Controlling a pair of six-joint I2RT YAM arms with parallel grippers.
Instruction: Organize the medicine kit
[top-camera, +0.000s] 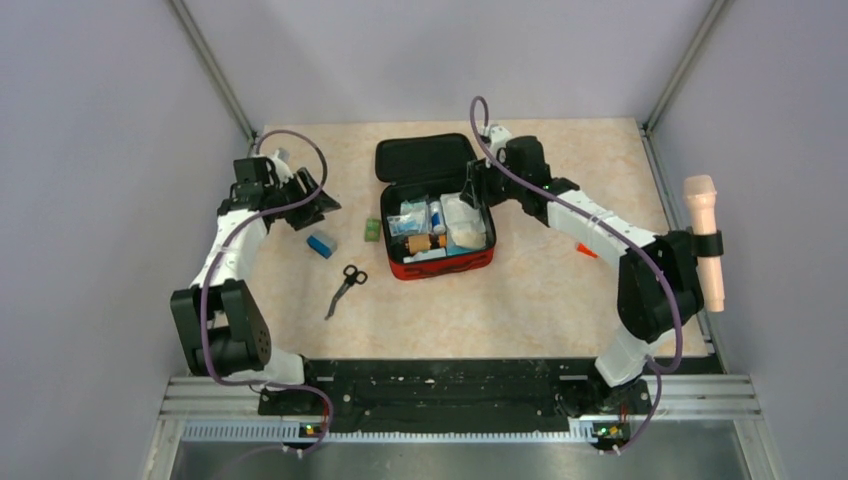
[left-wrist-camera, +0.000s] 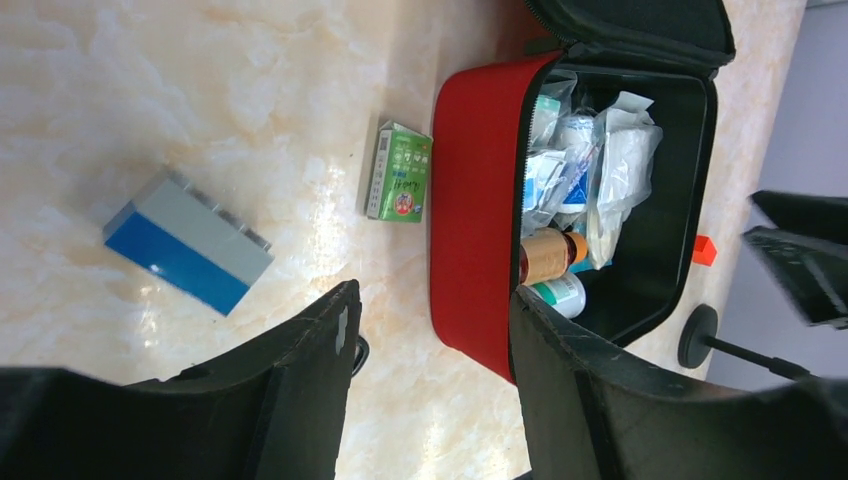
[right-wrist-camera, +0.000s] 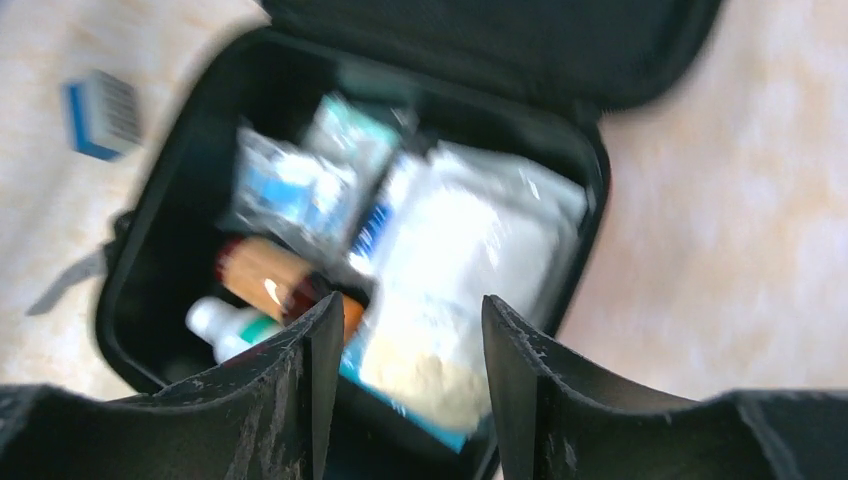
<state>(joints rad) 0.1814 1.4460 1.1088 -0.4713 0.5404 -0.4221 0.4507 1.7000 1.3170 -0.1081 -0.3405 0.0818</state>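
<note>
Mid-packing: right claw (right-wrist-camera: 410, 310) hovering wide, empty, over kit (top-camera: 445, 265); left claw (left-wrist-camera: 430, 295) wide, empty too (near blue box (top-camera: 321, 245)); next is likely shifting the kit

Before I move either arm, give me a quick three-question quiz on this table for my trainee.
1. True or false: the medicine kit is zipped shut.
2. Closest to the kit: A scissors, B green box, C blue box?
3. Fill in: the ___ lie nearer the left arm's base than the blue box does.
Key: 1 false; 2 B; 3 scissors.
</note>
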